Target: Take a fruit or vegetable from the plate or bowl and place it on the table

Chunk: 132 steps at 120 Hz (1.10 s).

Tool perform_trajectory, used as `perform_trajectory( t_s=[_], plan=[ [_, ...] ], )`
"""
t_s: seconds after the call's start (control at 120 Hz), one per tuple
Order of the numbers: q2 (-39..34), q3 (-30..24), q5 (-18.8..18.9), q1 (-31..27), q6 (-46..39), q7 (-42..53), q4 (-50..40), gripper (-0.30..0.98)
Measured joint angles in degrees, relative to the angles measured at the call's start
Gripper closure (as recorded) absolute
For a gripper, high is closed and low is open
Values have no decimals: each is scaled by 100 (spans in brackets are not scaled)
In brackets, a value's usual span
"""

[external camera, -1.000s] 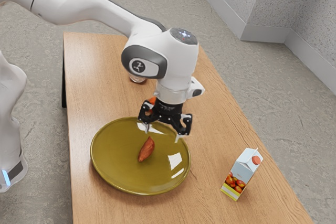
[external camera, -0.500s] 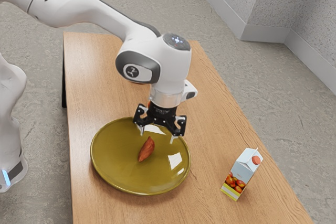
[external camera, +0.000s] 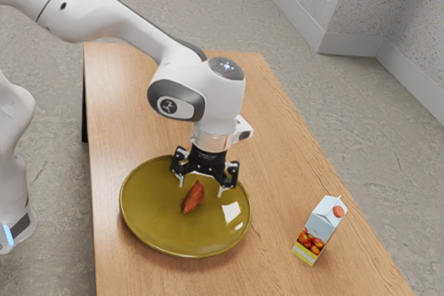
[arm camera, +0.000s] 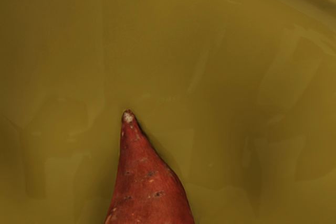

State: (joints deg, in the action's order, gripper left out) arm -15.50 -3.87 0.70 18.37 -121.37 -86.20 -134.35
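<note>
Because the sweet potato (external camera: 192, 199) on the plate (external camera: 154, 206) looks firm and sturdy (though round enough to roll), the pincer (external camera: 202, 186), spread wide above it, should take its thick middle, not the tip.

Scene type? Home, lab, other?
Unclear, perhaps a bare indoor test room rather than a furnished kitchen: a robot arm reaches over a wooden table, with plain speckled walls and a grey stone-like floor around it.

Exterior high, wrist close; both overlook plate (external camera: 156, 216).
</note>
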Motion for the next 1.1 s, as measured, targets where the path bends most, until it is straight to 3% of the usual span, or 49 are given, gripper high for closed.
perform_trajectory(
  t_s=[0.542, 0.925, 1.1],
  plan=[
    [39, -18, 1, 0, -245, -51, -196, 9],
    [81, -6, 0, -7, -335, -33, -216, 46],
    [87, 8, -3, -8, -321, 17, -216, 52]
  ],
)
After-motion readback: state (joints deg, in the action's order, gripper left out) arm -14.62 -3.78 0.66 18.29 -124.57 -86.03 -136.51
